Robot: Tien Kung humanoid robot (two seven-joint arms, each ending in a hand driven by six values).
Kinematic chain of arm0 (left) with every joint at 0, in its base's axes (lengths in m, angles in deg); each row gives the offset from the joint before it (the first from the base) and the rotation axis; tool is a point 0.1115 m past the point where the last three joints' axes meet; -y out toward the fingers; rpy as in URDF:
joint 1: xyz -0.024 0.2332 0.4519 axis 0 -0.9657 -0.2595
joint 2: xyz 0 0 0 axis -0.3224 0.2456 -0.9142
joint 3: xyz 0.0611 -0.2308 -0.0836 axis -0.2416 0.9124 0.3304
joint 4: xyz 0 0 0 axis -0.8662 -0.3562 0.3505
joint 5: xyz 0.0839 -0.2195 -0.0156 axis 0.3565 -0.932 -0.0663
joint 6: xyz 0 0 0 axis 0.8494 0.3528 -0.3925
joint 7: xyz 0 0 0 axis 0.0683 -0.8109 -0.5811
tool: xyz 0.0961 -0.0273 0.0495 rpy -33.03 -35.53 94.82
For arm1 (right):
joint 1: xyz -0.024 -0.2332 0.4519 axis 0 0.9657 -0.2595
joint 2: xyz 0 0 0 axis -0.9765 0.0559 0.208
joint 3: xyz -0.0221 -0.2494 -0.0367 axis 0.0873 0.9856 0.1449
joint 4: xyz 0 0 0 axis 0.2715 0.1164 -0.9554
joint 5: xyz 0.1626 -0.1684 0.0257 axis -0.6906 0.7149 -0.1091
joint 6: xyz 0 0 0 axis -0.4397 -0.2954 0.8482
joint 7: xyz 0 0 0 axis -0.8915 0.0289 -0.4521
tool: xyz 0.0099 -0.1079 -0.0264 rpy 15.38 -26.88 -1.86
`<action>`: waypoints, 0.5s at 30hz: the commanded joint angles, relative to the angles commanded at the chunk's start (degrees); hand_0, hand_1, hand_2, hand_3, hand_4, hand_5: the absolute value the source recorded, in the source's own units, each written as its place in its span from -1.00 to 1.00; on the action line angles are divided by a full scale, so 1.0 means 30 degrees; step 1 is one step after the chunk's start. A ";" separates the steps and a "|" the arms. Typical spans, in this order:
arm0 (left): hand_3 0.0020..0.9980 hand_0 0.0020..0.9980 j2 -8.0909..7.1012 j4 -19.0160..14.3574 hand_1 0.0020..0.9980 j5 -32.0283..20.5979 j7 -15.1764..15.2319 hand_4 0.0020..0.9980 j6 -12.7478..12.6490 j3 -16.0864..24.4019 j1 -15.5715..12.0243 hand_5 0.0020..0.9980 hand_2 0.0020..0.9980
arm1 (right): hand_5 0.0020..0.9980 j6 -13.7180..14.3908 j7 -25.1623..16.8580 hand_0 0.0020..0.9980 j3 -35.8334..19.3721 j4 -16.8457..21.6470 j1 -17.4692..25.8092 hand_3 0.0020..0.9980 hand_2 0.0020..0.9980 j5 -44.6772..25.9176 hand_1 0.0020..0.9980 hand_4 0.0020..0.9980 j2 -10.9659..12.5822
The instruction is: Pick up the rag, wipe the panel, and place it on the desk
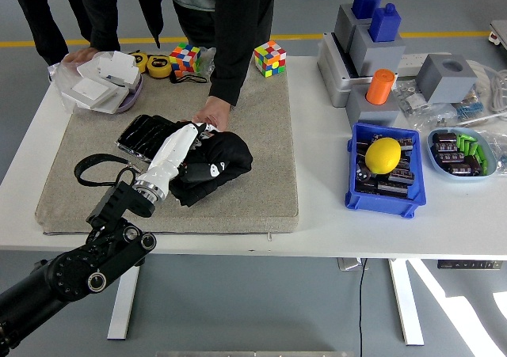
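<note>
My left hand (181, 147) lies on the rag (212, 164), fingers pressed down into the near-left side of the cloth and closed on it. How many fingers hold a fold I cannot tell; the fabric hides the tips. My right hand is out of view, so the left is the only one placed to work.

The rag sits directly under and to the right of my fingers, bunched on the right part of the panel (147, 133). The panel's long axis runs from far-left to near-right across the mat (261, 175). Its far-left end shows bare; the rest is under the cloth. My forearm comes in from the near-left, roughly across that same axis, so a stroke along the panel means sweeping sideways.

A person's hand (211, 115) rests on the mat at the far edge of the rag, touching or just beside the panel, apparently steadying it.

Rag: black, soft, crumpled into a loose heap. It should drag easily but may ride up into a lump rather than lie flat.

Judgement: wiping is under way; setting the rag down is not yet done.
</note>
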 joint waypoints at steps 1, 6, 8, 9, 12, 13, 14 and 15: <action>0.15 -0.53 0.0029 0.0128 -0.48 0.0093 0.0026 0.21 -0.0028 0.0118 0.0000 -1.00 -0.35 | -0.31 0.0002 -0.0002 0.06 -0.0017 -0.0001 -0.0001 0.05 -0.02 0.0007 0.10 0.75 -0.0004; 0.15 -0.53 0.0036 0.0873 -0.48 0.0199 0.0267 0.21 -0.0146 0.0602 0.0077 -1.00 -0.35 | -0.31 0.0013 -0.0005 0.06 -0.0081 -0.0015 0.0005 0.05 -0.02 0.0037 0.10 0.75 0.0024; 0.15 -0.54 0.0025 0.1127 -0.48 0.0050 0.0366 0.21 -0.0184 0.0759 0.0084 -1.00 -0.35 | -0.31 0.0011 -0.0004 0.06 -0.0073 -0.0010 0.0035 0.05 -0.02 0.0040 0.10 0.75 0.0031; 0.15 -0.54 0.0025 0.1246 -0.48 -0.0005 0.0405 0.21 -0.0204 0.0804 0.0104 -1.00 -0.35 | -0.31 0.0013 -0.0006 0.06 -0.0080 -0.0012 0.0053 0.05 -0.02 0.0044 0.10 0.75 0.0032; 0.15 -0.54 0.0091 0.1729 -0.48 -0.0062 0.0523 0.21 -0.0266 0.1183 0.0139 -1.00 -0.35 | -0.31 0.0019 -0.0009 0.06 -0.0090 -0.0013 0.0072 0.05 -0.02 0.0038 0.10 0.75 0.0052; 0.15 -0.54 0.0121 0.1936 -0.48 -0.0044 0.0580 0.21 -0.0300 0.1377 0.0165 -1.00 -0.35 | -0.31 0.0016 -0.0006 0.06 -0.0071 -0.0008 0.0075 0.05 -0.02 0.0029 0.10 0.75 0.0045; 0.15 -0.54 0.0139 0.2081 -0.48 0.0020 0.0595 0.21 -0.0313 0.1554 0.0169 -1.00 -0.35 | -0.31 0.0013 -0.0005 0.06 -0.0039 -0.0008 0.0081 0.05 -0.02 0.0020 0.10 0.75 0.0041; 0.15 -0.54 0.0158 0.2225 -0.48 0.0064 0.0635 0.21 -0.0354 0.1713 0.0181 -1.00 -0.35 | -0.31 0.0012 -0.0005 0.06 -0.0033 -0.0005 0.0079 0.05 -0.02 0.0005 0.10 0.75 0.0030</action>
